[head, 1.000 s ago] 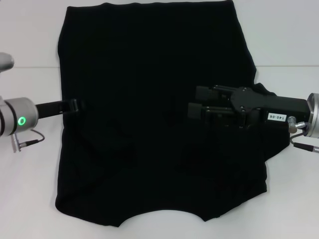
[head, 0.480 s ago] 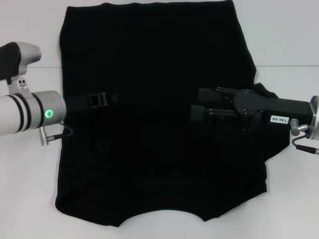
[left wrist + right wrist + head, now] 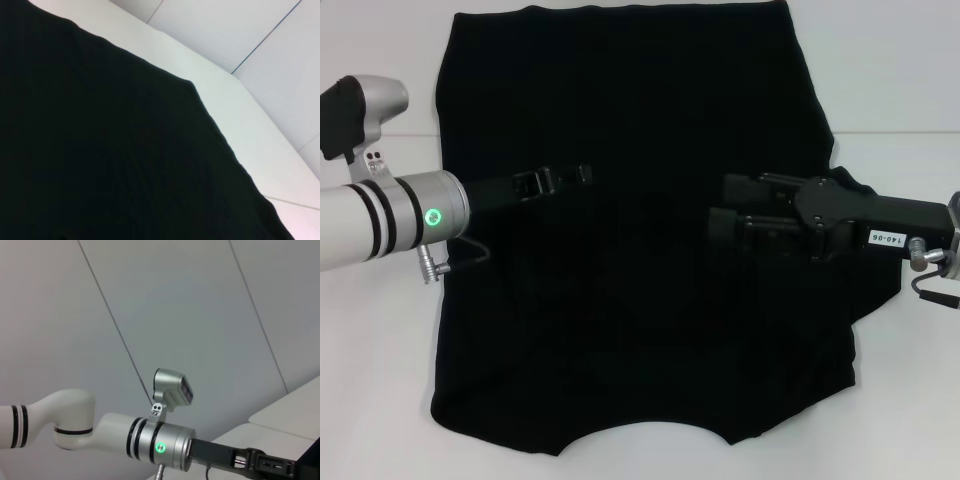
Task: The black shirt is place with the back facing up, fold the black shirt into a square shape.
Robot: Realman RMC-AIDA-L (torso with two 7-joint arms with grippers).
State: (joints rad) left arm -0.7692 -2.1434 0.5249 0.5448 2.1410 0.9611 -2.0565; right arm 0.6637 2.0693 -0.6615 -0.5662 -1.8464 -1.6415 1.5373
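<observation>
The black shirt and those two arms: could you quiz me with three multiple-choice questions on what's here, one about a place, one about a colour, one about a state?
1. Where is the left gripper?
A. over the black shirt
B. off the table
C. touching the right gripper

2. What colour is the light on the left arm's wrist?
A. red
B. green
C. blue

3. How does the shirt lie?
A. rolled into a ball
B. hanging off an arm
C. spread flat

Answers:
1 A, the head view shows it reaching in over the cloth.
2 B, a green ring glows there.
3 C, it lies spread flat across the white table.
</observation>
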